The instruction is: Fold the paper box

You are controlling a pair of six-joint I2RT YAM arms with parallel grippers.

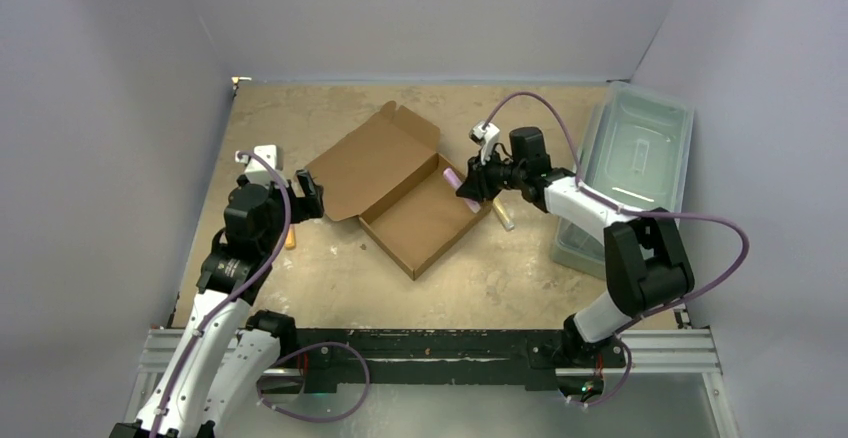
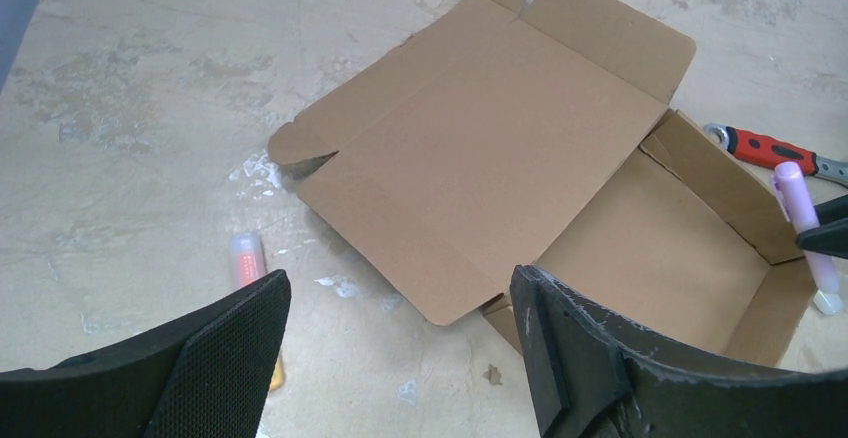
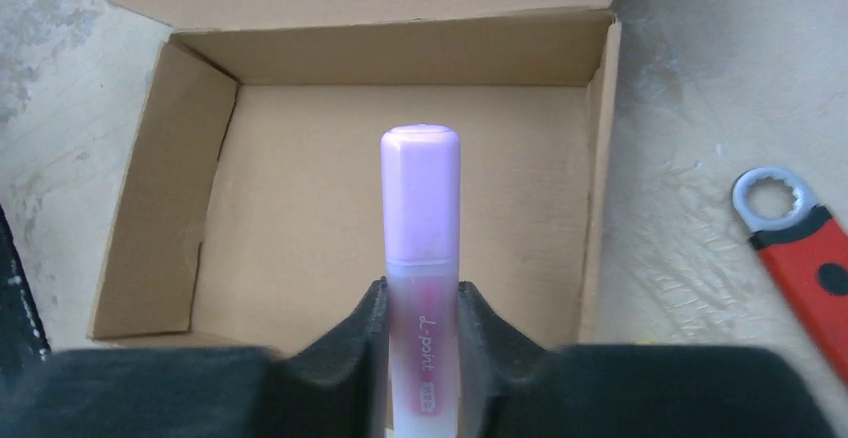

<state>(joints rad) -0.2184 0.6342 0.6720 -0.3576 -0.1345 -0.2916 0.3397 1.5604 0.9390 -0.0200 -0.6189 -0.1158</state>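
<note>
Table (image 1: 330, 268): mottled tan surface, carrying all items.
Bin (image 1: 655, 103): clear plastic, at the far right, apart from the work.
Box (image 1: 375, 163): brown cardboard, mid-table. Tray walls stand. Lid lies flat open toward the far left, with its tuck flap and ears unfolded. Not yet closed.
Left tool (image 2: 398, 303): released, jaws spread wide, hovering just off the lid's near-left edge and touching nothing.
Right tool (image 3: 422, 308): clenched on a purple marker (image 3: 420, 193), cap forward, held over the tray from its right side.
Wrench (image 3: 800, 248): red handle, on the table just right of the box.
Second marker (image 2: 246, 258): pinkish, on the table beside the left tool.

Assessment: the step in hand appears to be loading the purple marker into the tray before closure. Lower it well inside the walls, lay it flat and let go low, so it cannot roll or tip a wall. The right tool should be fully clear before the left tool takes the lid's free edge and swings it over on its crease.
</note>
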